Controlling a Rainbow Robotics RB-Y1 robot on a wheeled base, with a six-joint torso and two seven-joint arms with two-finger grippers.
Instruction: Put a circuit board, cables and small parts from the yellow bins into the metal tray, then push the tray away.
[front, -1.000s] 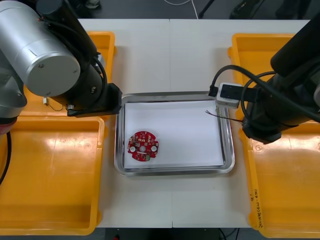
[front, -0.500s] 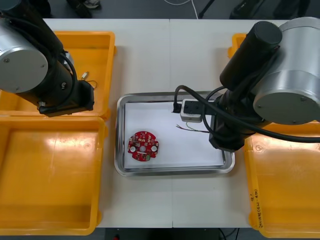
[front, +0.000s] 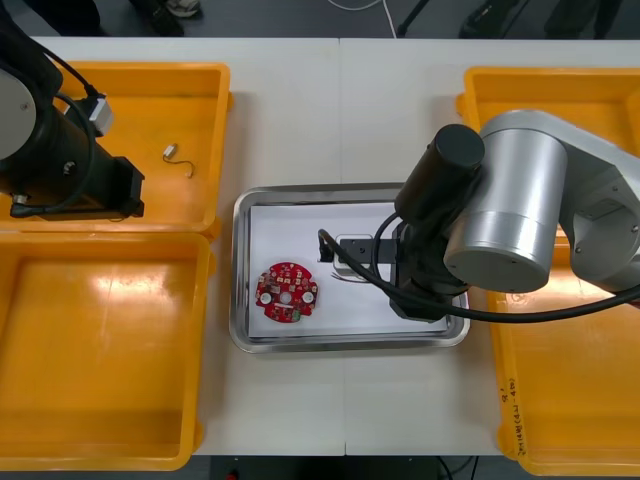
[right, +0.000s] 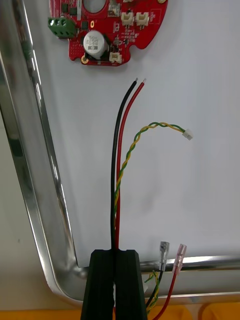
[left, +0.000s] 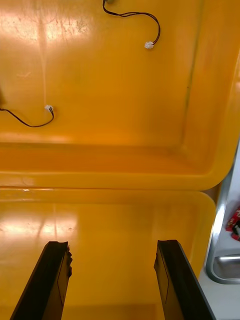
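While right gripper (right: 116, 256) pinches black-red cable (right: 120, 165), perhaps twisted strand (right: 145, 132) too, over metal tray (right: 30, 150) | circuit board (right: 107, 25) inside tray | left gripper (left: 112, 245) agape beside tray

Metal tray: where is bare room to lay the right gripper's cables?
Free: the white floor of the metal tray along its far wall, beyond the circuit board, and beside the red-and-black cable and twisted yellow-green cable in the right gripper. Crowded: near the board, at the cable tips. Left gripper hangs open over the left bins.
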